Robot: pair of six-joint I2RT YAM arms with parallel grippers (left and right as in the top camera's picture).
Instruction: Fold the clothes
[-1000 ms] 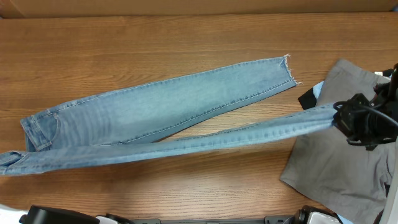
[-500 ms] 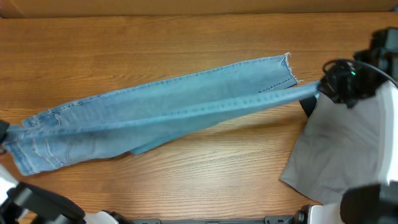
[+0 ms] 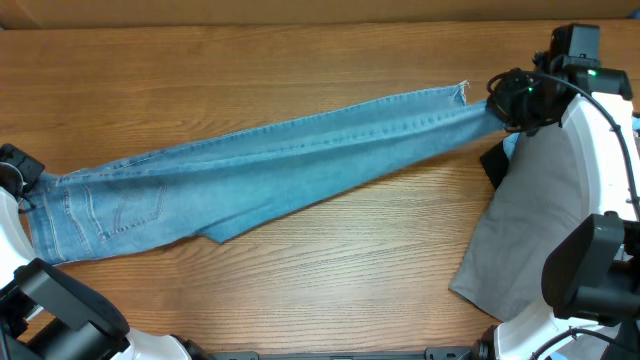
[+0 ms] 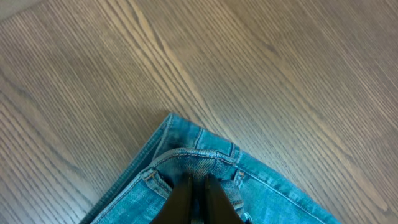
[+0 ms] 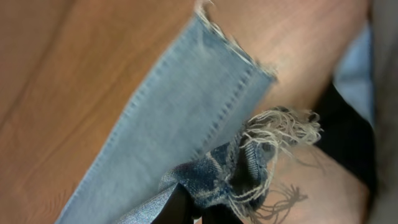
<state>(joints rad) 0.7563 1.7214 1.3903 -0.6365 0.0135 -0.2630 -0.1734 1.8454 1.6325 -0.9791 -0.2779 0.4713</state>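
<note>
Because soft, limp and weighty, best gripped at ends: jeans [image 3: 300, 160] pinched at waistband [image 4: 194, 155] by left pincer [image 4: 198, 188], frayed hem [image 5: 280, 127] by right pincer [image 5: 198, 204].

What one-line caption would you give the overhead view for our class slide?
Left gripper at the waistband and right gripper at the hem hold the jeans stretched beside grey trousers.

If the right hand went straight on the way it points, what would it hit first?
Most likely the jeans: the right hand is shut on the frayed hem, and the denim leg lies straight ahead, over the table. Depth is unclear.
</note>
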